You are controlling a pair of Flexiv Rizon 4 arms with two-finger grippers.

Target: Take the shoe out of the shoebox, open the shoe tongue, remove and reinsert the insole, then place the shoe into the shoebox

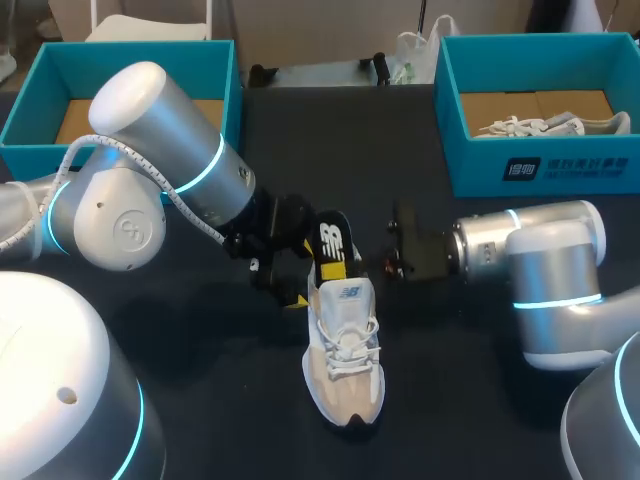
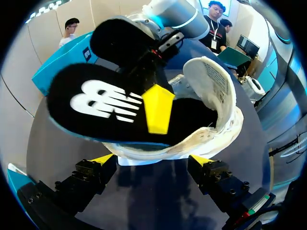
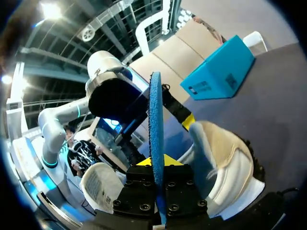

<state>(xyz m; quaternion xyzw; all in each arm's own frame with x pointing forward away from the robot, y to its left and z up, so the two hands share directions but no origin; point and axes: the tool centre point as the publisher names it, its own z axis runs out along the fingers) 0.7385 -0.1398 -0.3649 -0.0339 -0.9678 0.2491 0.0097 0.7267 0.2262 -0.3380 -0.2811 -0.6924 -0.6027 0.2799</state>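
Right jaws pinch the insole (image 1: 330, 242), standing up out of the shoe (image 1: 345, 365) heel; left jaws spread just beside that heel. Shoe on bench, unboxed, tongue open; insole reseat and boxing look left.

bright overhead light: ceiling lamps (image 3: 53, 10) flare beyond the right gripper (image 3: 156, 162) pinching the insole (image 3: 156, 120). glare on the left arm (image 1: 150, 100); soft shadow under the shoe (image 2: 211, 110), between the fingers of the left gripper (image 2: 153, 160).

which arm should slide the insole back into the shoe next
Right, likely: the right gripper pinches the black blue-edged insole at the opening of the beige laced shoe. The left gripper is open by the heel, holding nothing.
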